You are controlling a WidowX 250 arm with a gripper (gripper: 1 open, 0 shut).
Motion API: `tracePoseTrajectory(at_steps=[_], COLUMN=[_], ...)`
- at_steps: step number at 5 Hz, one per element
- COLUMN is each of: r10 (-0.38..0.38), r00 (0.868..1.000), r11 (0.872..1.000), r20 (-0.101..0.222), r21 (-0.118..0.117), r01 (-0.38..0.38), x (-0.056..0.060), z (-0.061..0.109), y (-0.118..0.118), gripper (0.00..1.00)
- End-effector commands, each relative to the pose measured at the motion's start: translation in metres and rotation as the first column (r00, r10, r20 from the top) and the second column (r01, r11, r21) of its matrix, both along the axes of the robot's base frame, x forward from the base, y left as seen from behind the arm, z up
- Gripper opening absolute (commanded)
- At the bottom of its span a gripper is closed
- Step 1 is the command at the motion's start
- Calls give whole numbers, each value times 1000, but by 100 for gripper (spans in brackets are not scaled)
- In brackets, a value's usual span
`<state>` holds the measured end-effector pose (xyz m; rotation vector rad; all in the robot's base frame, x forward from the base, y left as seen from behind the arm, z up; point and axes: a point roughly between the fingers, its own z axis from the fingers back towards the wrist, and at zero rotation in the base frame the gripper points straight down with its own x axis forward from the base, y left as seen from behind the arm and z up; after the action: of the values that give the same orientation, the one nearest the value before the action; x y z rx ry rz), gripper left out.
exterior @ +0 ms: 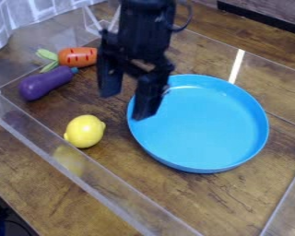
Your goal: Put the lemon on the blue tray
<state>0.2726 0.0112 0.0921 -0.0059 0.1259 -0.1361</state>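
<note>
Now, operator, your view from the camera reads as follows.

Gripper: your black claw (pixel 126 95) hangs above the table with its two fingers pointing down and spread wide, nothing between them. It is blurred, so fine detail on it is hard for you to read.

Fingers: you see one finger (pixel 111 77) on the side toward the vegetables; the other stands in front of the near left rim of the blue tray. Whether that one touches the rim you cannot tell.

Lemon: the lemon (pixel 84 131) lies on the wooden table (pixel 40 138), to the lower left of your gripper and apart from it. It sits just beside the left edge of the blue tray, not on it, and a strip of bare wood shows between them.

Blue tray: the blue tray (pixel 206 129) rests flat on the table at the right of your picture. Its inside shows only blue, with a pale glare on the upper part.

Carrot: the orange carrot (pixel 78 55) lies at the upper left, green top pointing left.

Eggplant: the purple eggplant (pixel 47 84) lies just below the carrot, close beside it.

Clear wall: a transparent plastic wall (pixel 64 157) runs along the near left side of the table, in front of your lemon.
</note>
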Motion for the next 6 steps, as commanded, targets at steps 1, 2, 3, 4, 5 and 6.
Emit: tracePoseTrajectory(at_steps=[1, 2, 3, 4, 5, 6], r10=[-66, -130, -144, -138, -131, -127], r00=[995, 988, 985, 985, 985, 984], r11=[998, 991, 989, 990, 991, 992], r20=[70, 82, 96, 105, 115, 126], r21=[20, 39, 35, 32, 29, 27], r01=[64, 127, 141, 135, 129, 125], x=[-5, -13, -13, -13, -13, -13], z=[7, -1, -8, -15, -23, -31], y=[16, 25, 29, 32, 36, 39], gripper=[100, 100, 100, 100, 100, 100])
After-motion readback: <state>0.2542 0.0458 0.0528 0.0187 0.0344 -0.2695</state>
